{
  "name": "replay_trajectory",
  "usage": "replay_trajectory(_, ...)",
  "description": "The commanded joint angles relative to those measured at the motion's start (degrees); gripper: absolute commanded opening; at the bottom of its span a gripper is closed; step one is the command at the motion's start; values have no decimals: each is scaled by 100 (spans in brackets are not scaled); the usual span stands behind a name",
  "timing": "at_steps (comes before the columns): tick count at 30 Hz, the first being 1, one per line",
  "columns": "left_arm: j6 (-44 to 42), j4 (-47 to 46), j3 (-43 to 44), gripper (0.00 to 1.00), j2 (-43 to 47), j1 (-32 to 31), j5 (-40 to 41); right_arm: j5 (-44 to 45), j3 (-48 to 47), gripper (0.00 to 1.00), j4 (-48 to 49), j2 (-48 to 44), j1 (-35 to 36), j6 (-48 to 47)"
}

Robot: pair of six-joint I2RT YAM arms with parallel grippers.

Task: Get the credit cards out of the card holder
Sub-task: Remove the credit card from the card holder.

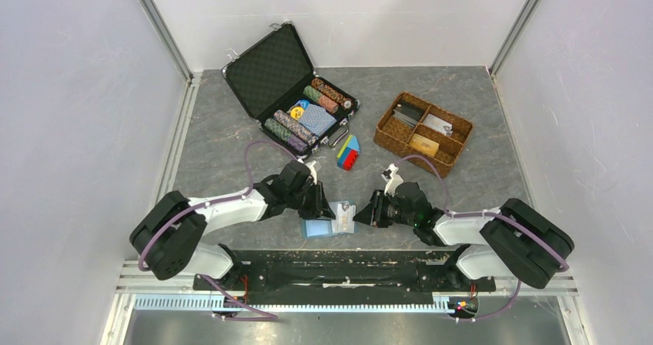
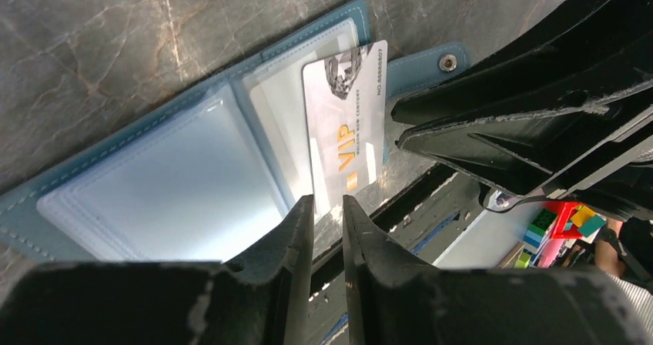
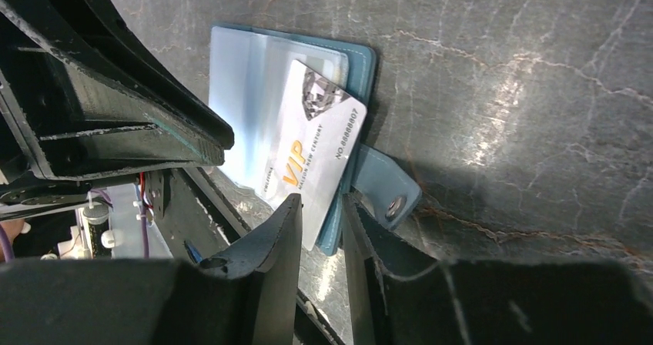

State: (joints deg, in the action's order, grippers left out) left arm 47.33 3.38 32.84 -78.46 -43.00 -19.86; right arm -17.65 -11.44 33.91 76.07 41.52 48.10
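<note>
The light-blue card holder lies open on the table near the front edge; its clear pockets show in the left wrist view and the right wrist view. A greyish "VIP" credit card sticks out of a pocket at a tilt. My right gripper is closed to a narrow gap around the card's free end and the holder's edge. My left gripper is nearly shut and empty, its tips down at the holder's open side. The holder's snap tab lies flat beside the card.
An open black chip case stands at the back left. A brown wicker tray at the back right holds an orange-yellow flat piece and other items. A coloured block stack sits mid-table. The arm bases' black rail is close in front of the holder.
</note>
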Motion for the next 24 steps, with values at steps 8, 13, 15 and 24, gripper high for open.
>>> replay_trajectory(8, 144, -1155, 16, 20, -762, -59, -331, 140, -121, 29, 380, 395, 45, 69)
replay_trajectory(13, 222, -1305, -17, 19, -976, -142, -356, 75, -111, 31, 405, 491, 67, 16)
replay_trajectory(15, 262, -1418, -40, 19, -1059, -188, -382, 101, -92, 31, 421, 499, 67, 24)
replay_trajectory(24, 356, -1630, -54, 20, -1286, -327, -431, 82, -120, 28, 446, 552, 77, 24)
